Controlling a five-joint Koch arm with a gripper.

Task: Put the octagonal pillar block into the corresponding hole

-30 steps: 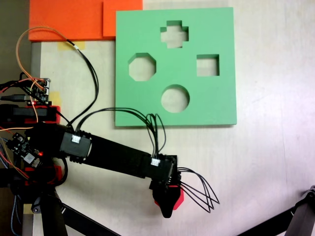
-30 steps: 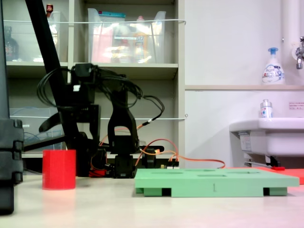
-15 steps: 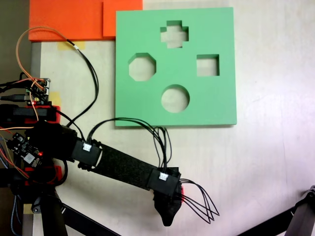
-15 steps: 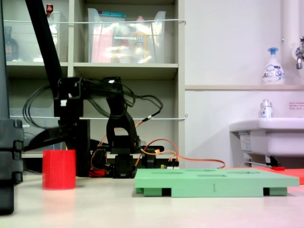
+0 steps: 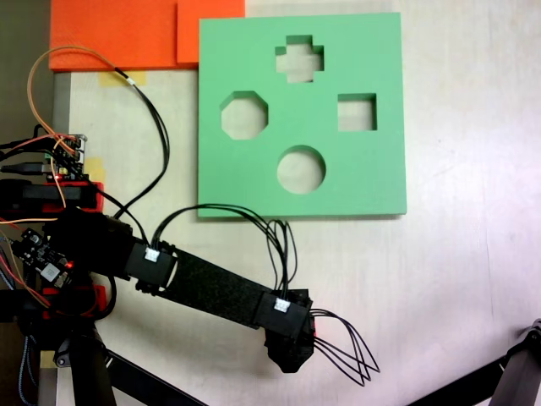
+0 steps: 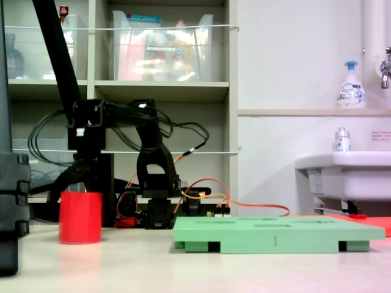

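Orange foam sheets point(image 5: 127, 34) at table corner, soap bottle point(image 6: 351, 85) on ledge, white sink point(image 6: 345, 174), shelf bins point(image 6: 162, 55)

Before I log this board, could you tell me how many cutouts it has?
4 in the green board: cross at the top, octagon left, square right, circle at the bottom.

Bright red block point(image 6: 80, 217), green board point(image 5: 372, 173), black arm point(image 5: 211, 290).
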